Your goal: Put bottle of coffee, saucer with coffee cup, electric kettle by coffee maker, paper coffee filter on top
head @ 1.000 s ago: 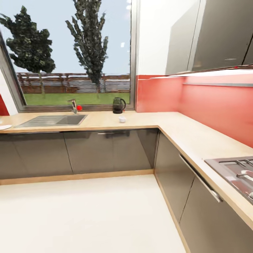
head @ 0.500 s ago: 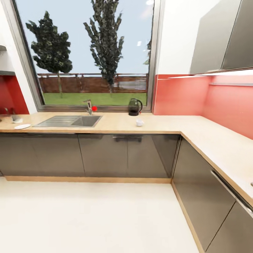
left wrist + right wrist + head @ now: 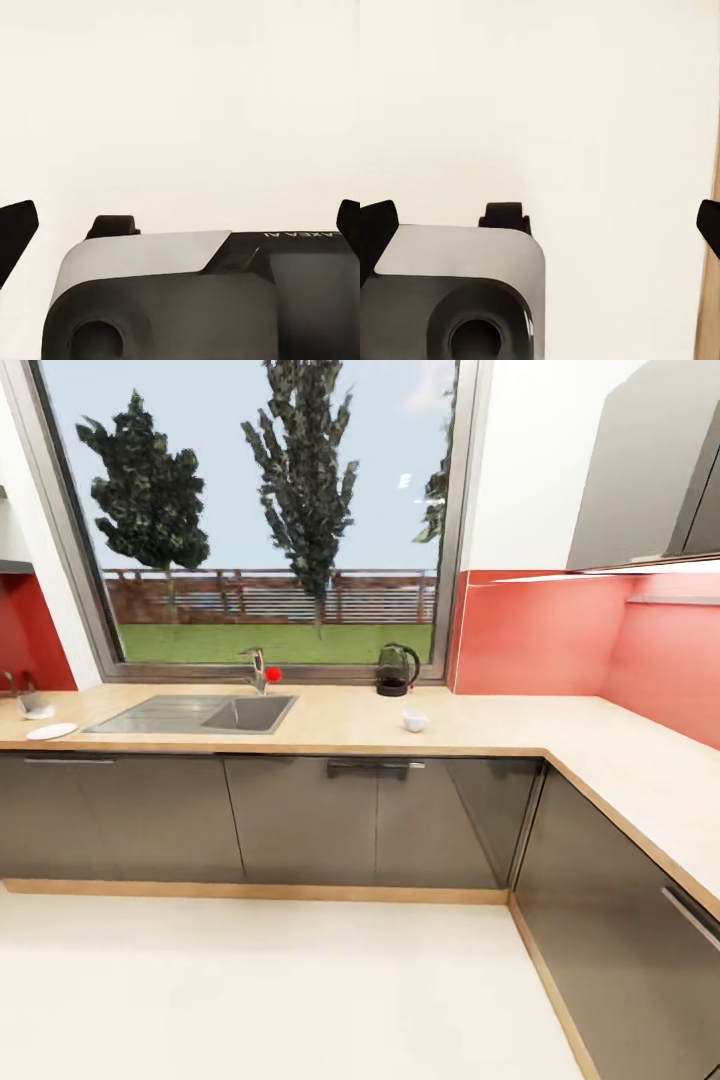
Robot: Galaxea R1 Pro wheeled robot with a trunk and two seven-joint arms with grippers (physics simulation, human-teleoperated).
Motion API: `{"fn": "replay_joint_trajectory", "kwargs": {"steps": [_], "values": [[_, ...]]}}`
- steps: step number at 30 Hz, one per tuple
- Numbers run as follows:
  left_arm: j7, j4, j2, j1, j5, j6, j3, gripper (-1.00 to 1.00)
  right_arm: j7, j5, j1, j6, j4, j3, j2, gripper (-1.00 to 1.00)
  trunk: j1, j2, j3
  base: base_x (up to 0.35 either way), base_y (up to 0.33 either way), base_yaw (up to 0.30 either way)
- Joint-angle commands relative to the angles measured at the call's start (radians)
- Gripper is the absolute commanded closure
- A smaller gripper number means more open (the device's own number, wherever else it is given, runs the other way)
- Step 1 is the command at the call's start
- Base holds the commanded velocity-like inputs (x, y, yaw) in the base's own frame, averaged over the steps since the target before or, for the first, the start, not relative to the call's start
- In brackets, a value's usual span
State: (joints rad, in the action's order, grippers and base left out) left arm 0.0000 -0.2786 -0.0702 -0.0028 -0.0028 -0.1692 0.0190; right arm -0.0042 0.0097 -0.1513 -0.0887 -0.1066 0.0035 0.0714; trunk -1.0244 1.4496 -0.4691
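Observation:
The electric kettle [image 3: 397, 669] stands on the kitchen countertop [image 3: 330, 722] at the window sill, right of the sink. A little in front of it sits the white coffee cup [image 3: 414, 720]. The saucer [image 3: 50, 731] lies on the counter at the far left, with a small pale object [image 3: 33, 706] behind it that is too small to identify. A dark kitchen shelf [image 3: 14, 566] edge shows above the red panel at the left. The coffee maker, the bottle of coffee and the paper coffee filter are out of view. My left gripper [image 3: 182, 229] and right gripper [image 3: 542, 225] are open over pale floor.
A sink [image 3: 195, 713] with a tap [image 3: 258, 670] is set into the counter under the window. The counter turns a corner and runs down the right side [image 3: 650, 770] below wall cabinets [image 3: 650, 470]. Dark cabinet fronts [image 3: 300, 820] line the open pale floor [image 3: 270, 990].
The camera has turned left and come closer to the window counter. The hob at the right has left the picture, and the saucer and shelf at the left have come in.

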Motion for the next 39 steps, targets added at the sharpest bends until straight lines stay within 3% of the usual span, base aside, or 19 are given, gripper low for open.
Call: {"fn": "replay_joint_trajectory", "kwargs": {"steps": [1,9,29,39], "values": [[0.000,0.000,0.000,0.000,0.000,-0.003,0.002,-1.00,0.000,0.001,-0.001,-0.004,0.001,0.001,0.000,-1.00,-0.001,0.000,-0.001,0.327,0.094,0.001],[0.000,0.000,0.000,0.000,0.000,-0.003,0.002,-1.00,-0.002,0.001,-0.001,-0.006,0.001,0.001,-0.001,-1.00,-0.001,0.000,-0.002,0.327,0.070,0.073],[0.000,0.000,0.000,0.000,0.000,-0.003,0.002,-1.00,-0.005,0.001,-0.001,-0.006,0.000,0.003,-0.002,-1.00,-0.001,0.000,-0.009,0.327,0.006,0.262],[0.000,0.001,0.000,0.000,0.000,-0.003,0.002,-1.00,-0.006,0.001,-0.001,-0.006,-0.001,0.003,-0.002,-1.00,-0.001,0.000,-0.013,0.299,0.171,0.268]]}}
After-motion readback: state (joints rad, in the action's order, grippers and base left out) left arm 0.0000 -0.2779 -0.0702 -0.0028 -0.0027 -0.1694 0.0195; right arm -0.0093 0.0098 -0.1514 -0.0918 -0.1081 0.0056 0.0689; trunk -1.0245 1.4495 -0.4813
